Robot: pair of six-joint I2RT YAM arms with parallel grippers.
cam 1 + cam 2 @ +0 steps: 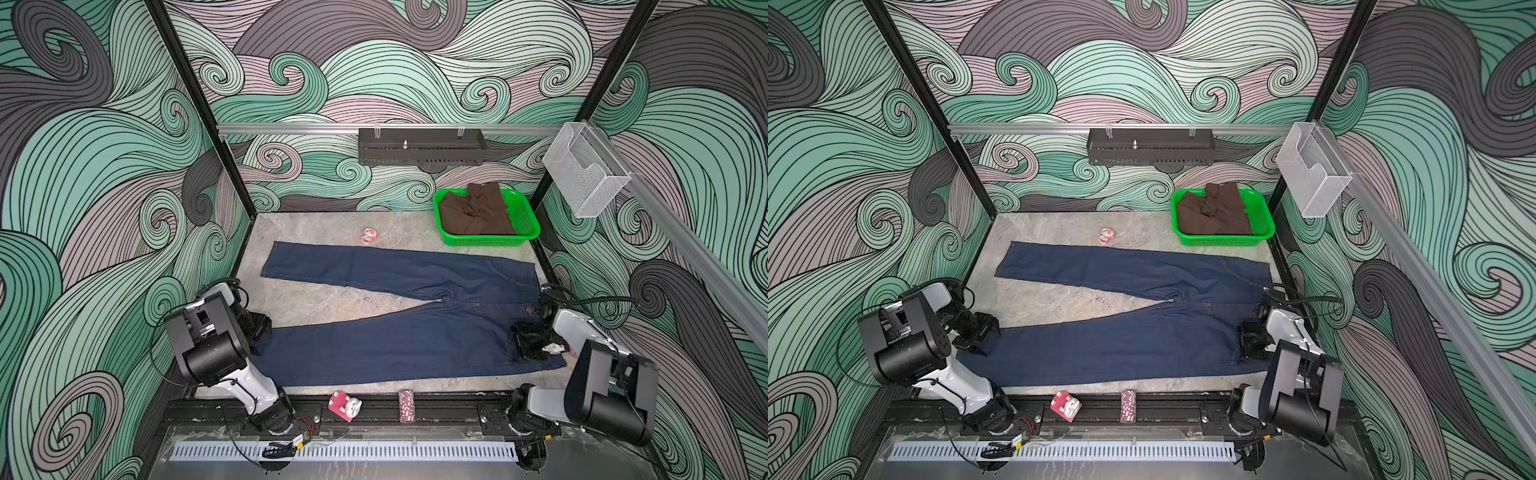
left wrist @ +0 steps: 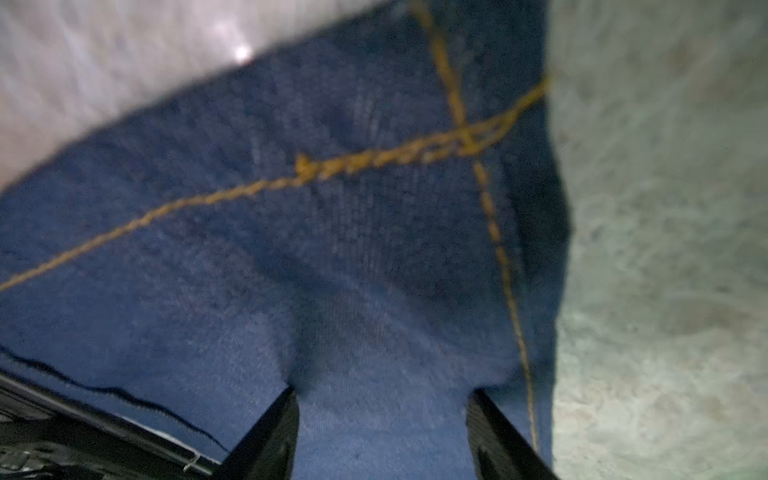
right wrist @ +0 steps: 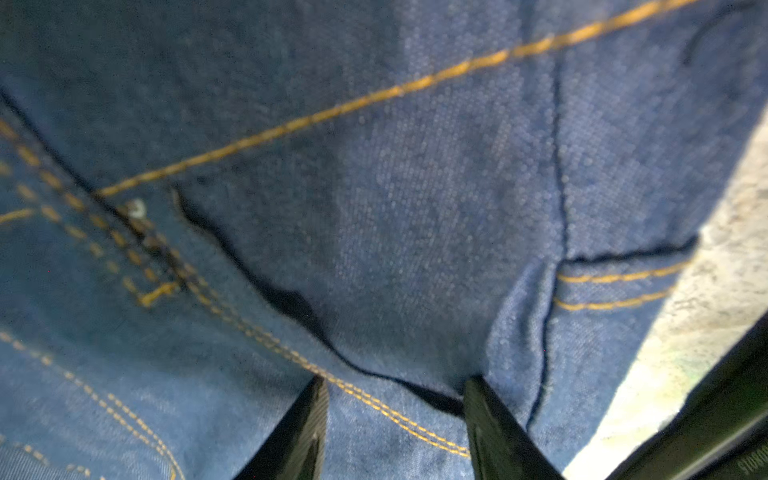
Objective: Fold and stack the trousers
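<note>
The left arm (image 1: 216, 357) is folded sharply at the elbow, and its wrist is bent so that the left gripper (image 1: 259, 336) is pointed down and forward, set low ahead of the wrist. Its fingers (image 2: 270, 440) are spread, with a wide gap seen between the tips. The right arm (image 1: 598, 374) is bent in the same way, and the right gripper (image 1: 524, 345) is lowered, tips down. Its fingers (image 3: 498, 432) are parted too, the gap being somewhat narrower.

Navy trousers (image 1: 374, 345) with orange stitching (image 2: 374, 160) — green basket (image 1: 486, 241), brown cloth (image 1: 469, 216), teal swirl-patterned walls (image 1: 83, 166).
</note>
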